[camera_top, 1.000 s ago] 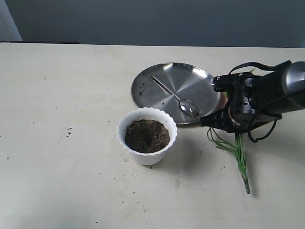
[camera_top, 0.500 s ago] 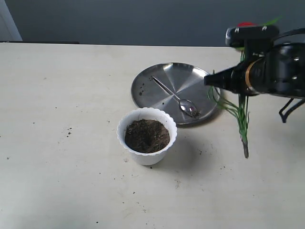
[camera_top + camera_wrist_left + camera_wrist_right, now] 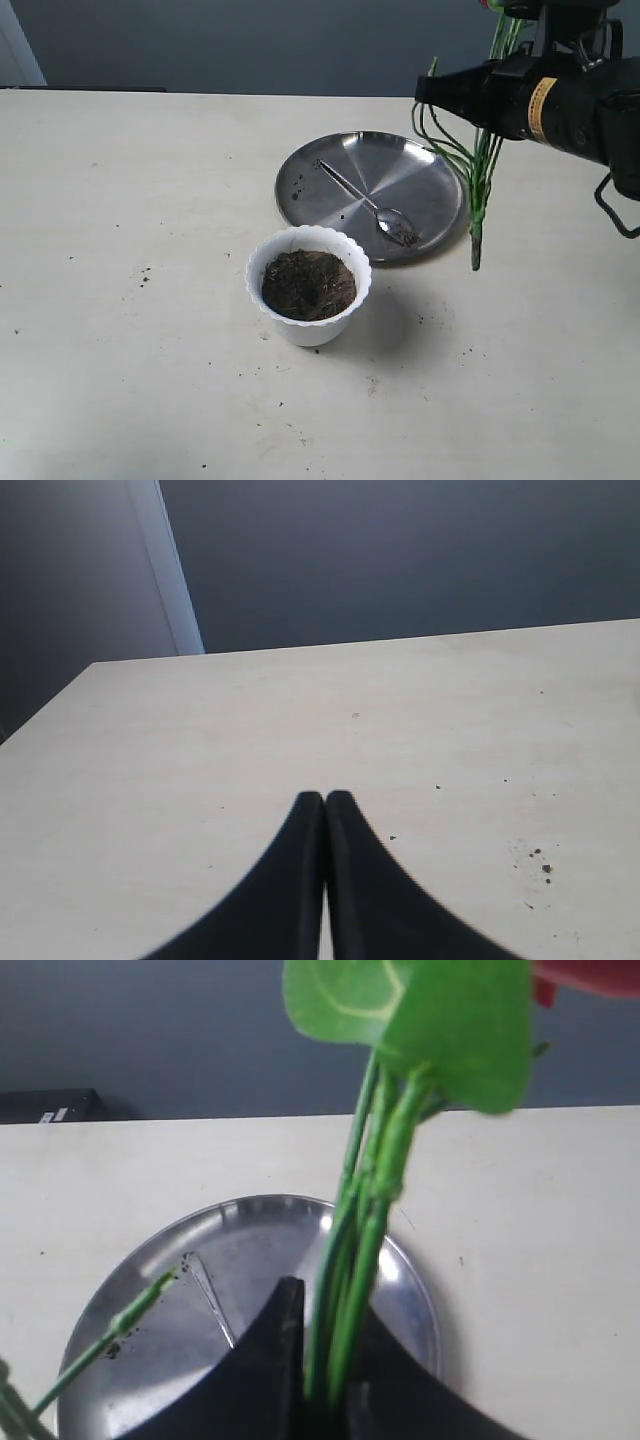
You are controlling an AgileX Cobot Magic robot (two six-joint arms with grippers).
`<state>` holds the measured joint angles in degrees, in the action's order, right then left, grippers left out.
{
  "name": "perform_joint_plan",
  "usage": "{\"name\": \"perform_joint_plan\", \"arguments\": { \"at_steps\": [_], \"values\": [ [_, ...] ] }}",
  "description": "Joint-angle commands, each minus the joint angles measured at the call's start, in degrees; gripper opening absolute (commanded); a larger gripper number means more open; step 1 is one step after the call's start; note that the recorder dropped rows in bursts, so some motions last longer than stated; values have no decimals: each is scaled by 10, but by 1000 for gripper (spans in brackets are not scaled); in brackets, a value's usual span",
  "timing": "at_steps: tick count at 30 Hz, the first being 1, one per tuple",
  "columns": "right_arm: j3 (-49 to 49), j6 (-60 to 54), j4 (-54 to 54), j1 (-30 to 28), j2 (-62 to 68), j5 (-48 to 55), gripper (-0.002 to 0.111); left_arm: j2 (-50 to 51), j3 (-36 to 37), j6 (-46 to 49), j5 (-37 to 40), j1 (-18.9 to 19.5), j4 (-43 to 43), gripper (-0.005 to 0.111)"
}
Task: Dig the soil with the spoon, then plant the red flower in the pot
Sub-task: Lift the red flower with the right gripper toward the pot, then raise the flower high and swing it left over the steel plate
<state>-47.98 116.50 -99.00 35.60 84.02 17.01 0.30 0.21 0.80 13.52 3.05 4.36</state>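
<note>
My right gripper hangs high at the right, shut on the thin green stems of the red flower. The stems hang down, their end just off the steel plate's right rim. In the right wrist view the stems run between the fingers of the right gripper, with the broad leaf and a bit of red bloom beyond. The white scalloped pot stands at centre, holding dark soil. The silver spoon lies on the plate. My left gripper is shut and empty over bare table.
The round steel plate lies behind and to the right of the pot and shows under the right gripper as the plate. Soil crumbs are scattered on the pale table. The table's far edge meets a dark wall.
The right gripper has risen from table level and shifted left, lifting the flower off the table; its stems now hang upright beside the plate. Pot and spoon have not moved.
</note>
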Motion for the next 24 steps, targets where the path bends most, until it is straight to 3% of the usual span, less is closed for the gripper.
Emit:
{"name": "perform_joint_plan", "arguments": {
  "at_steps": [1, 12, 15, 20, 24],
  "values": [
    [-4, -5, -9, -2, -5, 27, -1, -3, -2, -2, -2, -4, -3, 0],
    [-88, -164, -9, -2, 4, 341, -1, -3, -2, -2, -2, -4, -3, 0],
    [-136, -184, -9, -3, 12, 341, -1, -3, -2, -2, -2, -4, -3, 0],
    [-176, -46, -9, -2, 15, 287, -1, -3, -2, -2, -2, -4, -3, 0],
    [-187, -39, -9, -2, 30, 307, -1, -3, -2, -2, -2, -4, -3, 0]
  ]
}}
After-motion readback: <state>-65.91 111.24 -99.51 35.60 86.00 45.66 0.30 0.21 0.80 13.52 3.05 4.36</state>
